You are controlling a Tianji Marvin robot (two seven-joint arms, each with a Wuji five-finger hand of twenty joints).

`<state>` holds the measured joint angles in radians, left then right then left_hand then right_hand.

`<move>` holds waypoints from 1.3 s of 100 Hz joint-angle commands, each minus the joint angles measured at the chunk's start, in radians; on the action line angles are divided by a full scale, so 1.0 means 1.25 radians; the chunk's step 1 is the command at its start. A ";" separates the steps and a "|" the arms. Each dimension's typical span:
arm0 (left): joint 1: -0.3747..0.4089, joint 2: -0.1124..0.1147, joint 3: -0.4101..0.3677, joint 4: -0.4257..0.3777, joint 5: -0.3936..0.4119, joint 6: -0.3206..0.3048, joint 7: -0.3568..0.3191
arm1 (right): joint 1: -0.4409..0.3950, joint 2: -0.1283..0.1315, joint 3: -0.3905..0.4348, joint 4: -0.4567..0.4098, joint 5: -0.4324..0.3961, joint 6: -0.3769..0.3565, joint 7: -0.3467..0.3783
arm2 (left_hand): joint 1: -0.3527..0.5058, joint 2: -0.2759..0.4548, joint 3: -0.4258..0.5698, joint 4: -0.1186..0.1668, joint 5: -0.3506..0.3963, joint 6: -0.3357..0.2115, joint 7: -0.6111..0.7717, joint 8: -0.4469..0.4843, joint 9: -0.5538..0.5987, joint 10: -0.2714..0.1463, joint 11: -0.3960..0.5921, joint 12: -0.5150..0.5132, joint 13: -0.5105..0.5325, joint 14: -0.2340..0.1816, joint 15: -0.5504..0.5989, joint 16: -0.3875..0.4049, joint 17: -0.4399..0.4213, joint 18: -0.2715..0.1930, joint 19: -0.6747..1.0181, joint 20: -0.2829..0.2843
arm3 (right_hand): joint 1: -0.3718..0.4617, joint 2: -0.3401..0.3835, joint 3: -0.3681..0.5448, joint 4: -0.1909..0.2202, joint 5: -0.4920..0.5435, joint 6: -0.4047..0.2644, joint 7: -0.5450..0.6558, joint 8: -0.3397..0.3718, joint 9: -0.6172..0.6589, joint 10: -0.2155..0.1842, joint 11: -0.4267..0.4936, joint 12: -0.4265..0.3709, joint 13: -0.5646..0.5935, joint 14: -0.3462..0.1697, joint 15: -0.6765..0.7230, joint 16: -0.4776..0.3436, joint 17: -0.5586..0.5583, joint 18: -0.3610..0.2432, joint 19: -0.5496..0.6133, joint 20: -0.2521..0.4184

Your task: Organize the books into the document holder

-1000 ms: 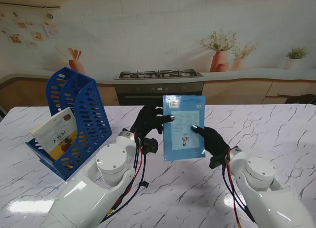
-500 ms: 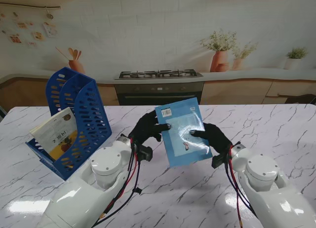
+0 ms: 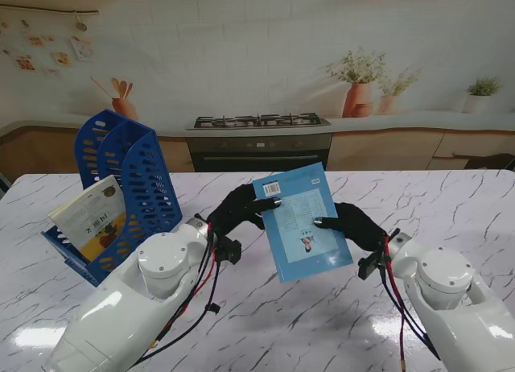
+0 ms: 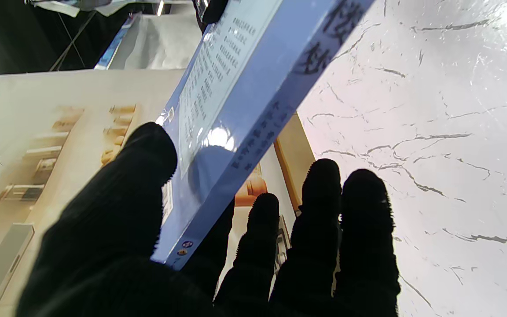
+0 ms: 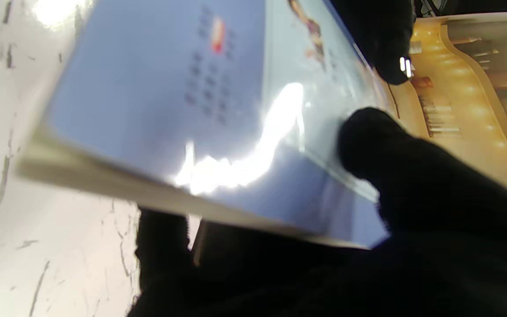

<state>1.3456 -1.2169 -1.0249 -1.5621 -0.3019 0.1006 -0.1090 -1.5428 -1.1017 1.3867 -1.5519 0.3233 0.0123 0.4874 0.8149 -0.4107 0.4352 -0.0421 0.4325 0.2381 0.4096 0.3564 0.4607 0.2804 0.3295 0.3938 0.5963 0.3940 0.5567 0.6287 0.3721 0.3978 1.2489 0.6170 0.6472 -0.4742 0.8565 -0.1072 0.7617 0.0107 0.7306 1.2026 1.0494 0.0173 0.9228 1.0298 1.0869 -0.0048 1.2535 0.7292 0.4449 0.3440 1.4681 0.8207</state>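
Both hands hold the light-blue book (image 3: 300,221) clear of the table. The left hand (image 3: 241,208) pinches its upper left corner, thumb on the cover and fingers (image 4: 319,207) behind. The right hand (image 3: 354,225) clamps the lower right edge, thumb on top; its other fingers are blurred, probably underneath. Since a second ago the book has tilted from upright toward the blue document holder (image 3: 129,191).

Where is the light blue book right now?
In the stand's view, the light blue book is mid-table, held between the left hand and right hand.
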 commanded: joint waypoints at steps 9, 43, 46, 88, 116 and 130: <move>-0.014 0.002 -0.008 0.011 -0.023 -0.035 -0.008 | 0.003 0.000 -0.001 0.002 0.005 -0.003 0.015 | -0.043 0.024 -0.046 0.001 -0.030 -0.023 -0.017 -0.010 -0.044 0.004 -0.002 0.004 0.037 -0.004 0.034 0.020 0.028 0.005 0.018 0.021 | 0.132 0.151 0.120 0.128 0.103 -0.223 0.182 0.094 0.018 -0.076 0.090 0.039 0.046 -0.085 0.043 0.019 0.014 0.032 0.033 0.016; -0.011 0.001 -0.014 0.025 -0.083 -0.060 -0.038 | 0.007 0.001 0.003 0.014 0.020 -0.005 0.034 | -0.029 0.047 -0.144 0.009 -0.033 -0.038 -0.025 0.007 -0.031 0.019 -0.006 0.005 0.091 0.001 0.057 0.023 0.126 -0.015 0.057 0.006 | 0.135 0.155 0.119 0.121 0.100 -0.229 0.194 0.099 0.014 -0.077 0.099 0.040 0.055 -0.090 0.043 0.020 0.022 0.032 0.032 0.016; -0.013 0.003 -0.012 0.026 -0.087 -0.056 -0.053 | 0.008 0.002 0.003 0.015 0.021 -0.005 0.036 | -0.025 0.046 -0.143 0.010 -0.038 -0.038 -0.027 0.006 -0.035 0.019 -0.007 0.005 0.090 0.003 0.057 0.023 0.129 -0.016 0.059 0.005 | 0.137 0.153 0.119 0.120 0.100 -0.228 0.195 0.099 0.013 -0.076 0.099 0.040 0.055 -0.090 0.043 0.020 0.022 0.032 0.032 0.017; -0.038 0.001 0.008 0.045 -0.041 0.030 -0.046 | 0.030 0.013 -0.004 0.041 0.015 -0.042 0.086 | -0.018 0.041 -0.106 0.013 -0.102 0.040 -0.126 -0.047 -0.201 0.116 -0.066 -0.061 0.079 0.000 0.086 0.046 0.152 -0.032 0.086 -0.002 | 0.136 0.159 0.113 0.110 0.097 -0.238 0.198 0.102 0.006 -0.078 0.100 0.041 0.045 -0.092 0.037 0.023 0.013 0.028 0.019 0.014; -0.081 0.019 0.028 0.068 -0.043 0.039 -0.151 | 0.062 0.028 -0.027 0.057 -0.026 -0.055 0.132 | -0.006 -0.011 0.011 0.001 0.024 0.083 0.019 0.057 0.025 0.061 0.107 0.071 0.233 -0.075 0.244 0.131 0.329 -0.137 0.227 -0.094 | 0.135 0.166 0.102 0.108 0.087 -0.245 0.195 0.105 -0.004 -0.083 0.098 0.047 0.029 -0.095 0.035 0.029 -0.007 0.023 0.005 0.015; -0.085 0.019 0.033 0.072 -0.055 0.039 -0.161 | 0.069 0.030 -0.033 0.061 -0.040 -0.059 0.132 | 0.160 -0.076 0.027 -0.018 0.036 -0.024 0.430 0.259 0.200 0.004 0.225 0.206 0.335 -0.153 0.361 0.206 0.469 -0.252 0.335 -0.182 | 0.135 0.167 0.098 0.107 0.083 -0.245 0.193 0.105 -0.010 -0.083 0.094 0.048 0.019 -0.091 0.032 0.032 -0.021 0.023 -0.004 0.014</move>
<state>1.2402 -1.1879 -0.9852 -1.4760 -0.3525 0.1699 -0.3004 -1.4586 -1.0609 1.3501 -1.4705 0.2792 -0.0551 0.6568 0.9044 -0.4410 0.5088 -0.0418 0.4743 0.2949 0.7591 0.6194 0.6357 0.3354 0.5666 0.5719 0.9522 0.2374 0.9393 0.8484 0.8702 0.2168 1.5259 0.4478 0.6472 -0.4448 0.8405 -0.0969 0.7656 0.0590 0.7497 1.2271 1.0483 0.0035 1.0115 1.0676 1.1104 -0.0162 1.2875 0.7448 0.4289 0.3440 1.4565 0.8214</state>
